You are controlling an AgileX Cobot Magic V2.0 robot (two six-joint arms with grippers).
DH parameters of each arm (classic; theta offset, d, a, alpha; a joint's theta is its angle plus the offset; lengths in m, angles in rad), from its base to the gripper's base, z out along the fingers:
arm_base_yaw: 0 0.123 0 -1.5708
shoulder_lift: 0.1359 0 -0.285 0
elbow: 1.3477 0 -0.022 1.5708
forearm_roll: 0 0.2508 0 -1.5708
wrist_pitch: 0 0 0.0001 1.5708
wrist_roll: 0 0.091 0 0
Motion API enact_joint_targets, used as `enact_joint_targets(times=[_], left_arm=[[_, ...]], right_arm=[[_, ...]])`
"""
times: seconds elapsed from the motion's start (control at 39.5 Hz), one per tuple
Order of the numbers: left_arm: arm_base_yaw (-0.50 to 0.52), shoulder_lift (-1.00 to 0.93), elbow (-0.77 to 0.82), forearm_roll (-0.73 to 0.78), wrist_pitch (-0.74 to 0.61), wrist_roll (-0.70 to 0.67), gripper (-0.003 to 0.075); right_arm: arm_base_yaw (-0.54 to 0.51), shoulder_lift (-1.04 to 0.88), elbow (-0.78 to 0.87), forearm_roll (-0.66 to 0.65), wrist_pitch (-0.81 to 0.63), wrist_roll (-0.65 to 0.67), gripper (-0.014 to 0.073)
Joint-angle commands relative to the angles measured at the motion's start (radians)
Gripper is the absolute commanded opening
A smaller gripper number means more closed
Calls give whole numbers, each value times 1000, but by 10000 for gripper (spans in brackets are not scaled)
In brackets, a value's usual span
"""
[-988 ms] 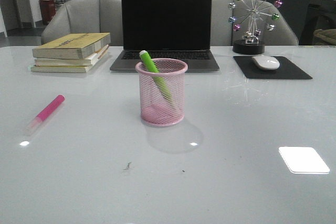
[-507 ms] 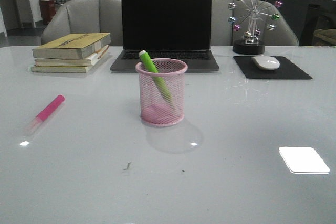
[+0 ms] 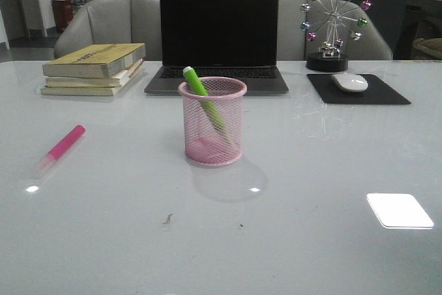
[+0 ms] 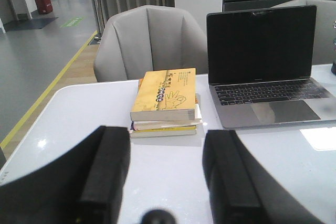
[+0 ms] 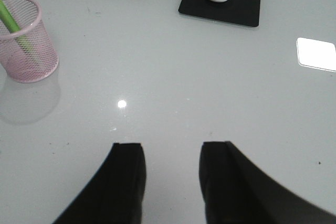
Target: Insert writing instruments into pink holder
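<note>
White glossy tabletop (image 3: 331, 253): lime green marker (image 3: 205, 105) is seen leaning inside pink wire-mesh cup (image 3: 213, 121); bright pink marker (image 3: 61, 147) lies apart. Left gripper (image 4: 167, 174) and right gripper (image 5: 171, 179) are partly open, empty.

From my station I see only my two grippers, each a pair of matte black, blocky plastic fingers: the left gripper (image 4: 167, 177) with flat rectangular inner pads, the right gripper (image 5: 170, 182) with squared tips flaring into broad curved black bases.
</note>
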Motion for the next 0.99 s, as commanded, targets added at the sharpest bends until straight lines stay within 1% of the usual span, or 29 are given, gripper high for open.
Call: enact_joint_targets(times=[0.0,0.61,0.84,0.96], left_arm=[[4,-4,-38,-9,-86,-5,381],[4,-4,-38,-9,-93,-5,381],[4,-4,-43,-9,-130,-5,333],[4,21,-96,-9,-62,-5,333]], right_arm=[[-7,-3,-27,-2,-84,-7,384],[-7,-3,-27,-2,-80,-7,384],[-7,-3,-27,-2,-80,-7,384],[-7,-3,-27,-2,-80,-7,384]])
